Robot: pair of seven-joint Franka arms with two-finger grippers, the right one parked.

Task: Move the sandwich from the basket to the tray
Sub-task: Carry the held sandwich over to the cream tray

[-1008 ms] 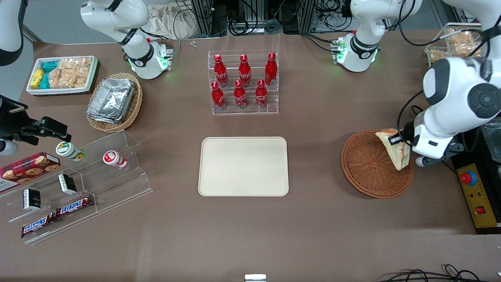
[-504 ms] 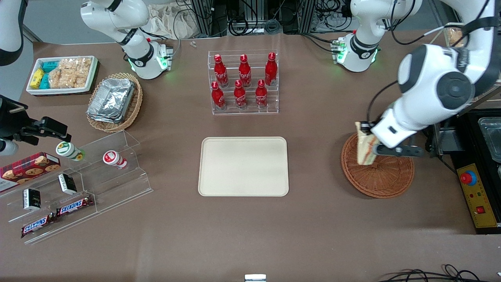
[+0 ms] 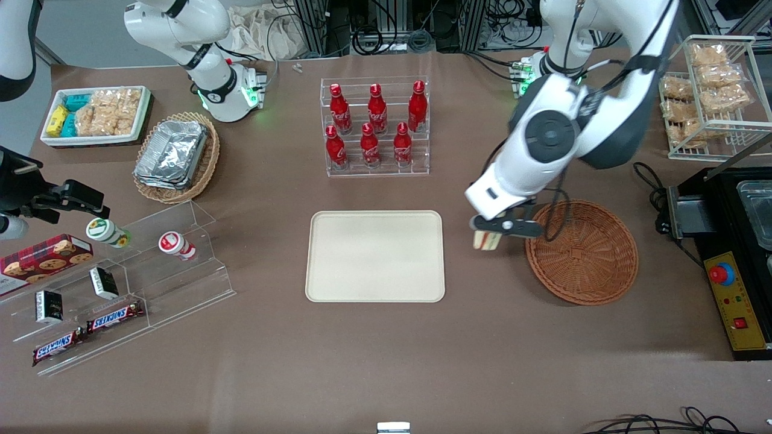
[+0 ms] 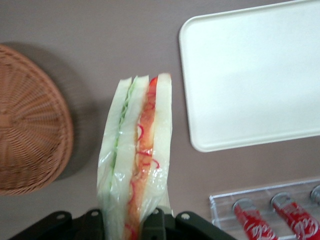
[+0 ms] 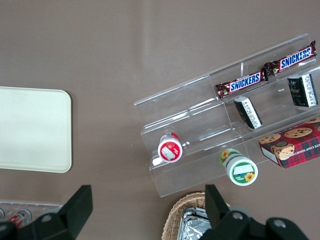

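the carry step is in hand: the gripper point(image 3: 491, 232) hangs above the bare table between the basket point(image 3: 582, 252) and the tray point(image 3: 375, 255), its fingers clamped on the sandwich point(image 4: 136, 155), which points out from them, clear of the basket. the next move calls for going on over the tray's middle, lowering, then letting go.

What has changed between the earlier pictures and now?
The left arm's hand, shut on the triangular cream-bread sandwich, lifted it out of the round reddish-brown wicker basket and carried it toward the flat cream rectangular tray. It now hangs over the table between basket and tray. Basket, tray and red bottles stayed where they were.
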